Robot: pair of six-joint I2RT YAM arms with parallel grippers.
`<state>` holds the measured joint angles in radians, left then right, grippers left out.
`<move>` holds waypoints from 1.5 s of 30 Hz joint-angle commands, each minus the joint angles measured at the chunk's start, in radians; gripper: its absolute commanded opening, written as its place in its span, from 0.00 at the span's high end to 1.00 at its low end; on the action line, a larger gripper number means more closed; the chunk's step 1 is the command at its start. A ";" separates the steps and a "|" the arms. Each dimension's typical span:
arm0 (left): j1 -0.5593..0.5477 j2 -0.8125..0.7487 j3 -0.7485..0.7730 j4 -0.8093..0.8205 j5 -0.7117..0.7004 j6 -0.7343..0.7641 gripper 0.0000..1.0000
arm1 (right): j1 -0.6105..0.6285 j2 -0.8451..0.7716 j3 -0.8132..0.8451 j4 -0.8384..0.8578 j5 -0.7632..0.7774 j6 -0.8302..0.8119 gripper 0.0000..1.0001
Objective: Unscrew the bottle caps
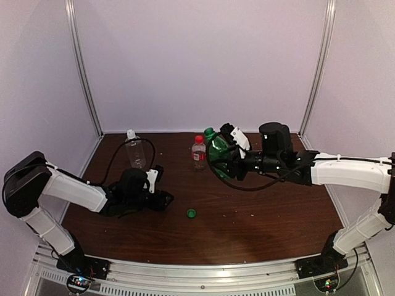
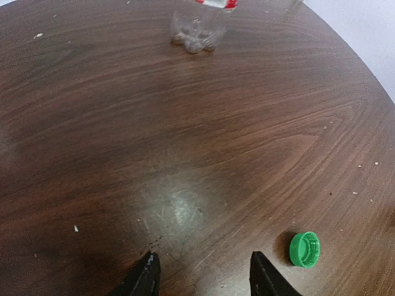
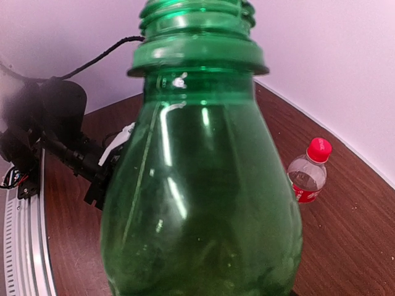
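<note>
Nearest us, the small round green plastic screw cap (image 1: pixel 191 213) lies loose on the dark brown wooden tabletop (image 1: pixel 265 228), open side up and well apart from every bottle. We judge that one of the three caps is done.

Just beside it, the left gripper (image 2: pixel 202 265) hangs low over bare wood. Its jaws are moderately wide with nothing between them, and the cap lies outside its right-hand finger. That posture suits a gripper with no cap in hand, free for the next one.

Farther back, the right gripper (image 1: pixel 229 157) holds the bulbous translucent green plastic bottle (image 3: pixel 197 203) by its body. Its fingers are hidden in the wrist view, so we go by the top view. We take the hold as bracing against a twist. We cannot tell whether the base rests on the tabletop. The neck is bare, with its threads and collar ring exposed.

Just beside that, the short clear plastic bottle with a red label (image 1: pixel 199 155) stands upright with its round red plastic cap (image 3: pixel 319 149) on. Farthest back on the left, the taller clear plastic bottle (image 1: pixel 135 154) stands upright under its small white plastic cap (image 1: pixel 130 132). We judge both caps are yet to be unscrewed.
</note>
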<state>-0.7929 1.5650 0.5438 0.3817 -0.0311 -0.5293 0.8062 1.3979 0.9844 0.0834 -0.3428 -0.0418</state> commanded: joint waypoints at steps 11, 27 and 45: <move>0.000 -0.264 0.035 0.256 0.433 0.036 0.13 | -0.007 0.040 -0.068 0.027 -0.330 -0.020 0.54; -0.035 -0.169 0.361 0.089 0.703 0.082 0.17 | 0.011 0.092 -0.015 0.003 -0.502 -0.045 0.54; -0.057 -0.115 0.400 0.057 0.729 0.113 0.56 | 0.016 0.105 0.002 0.006 -0.513 -0.043 0.54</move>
<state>-0.8444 1.4410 0.9161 0.4160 0.6678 -0.4320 0.8143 1.4899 0.9585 0.0769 -0.8387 -0.0818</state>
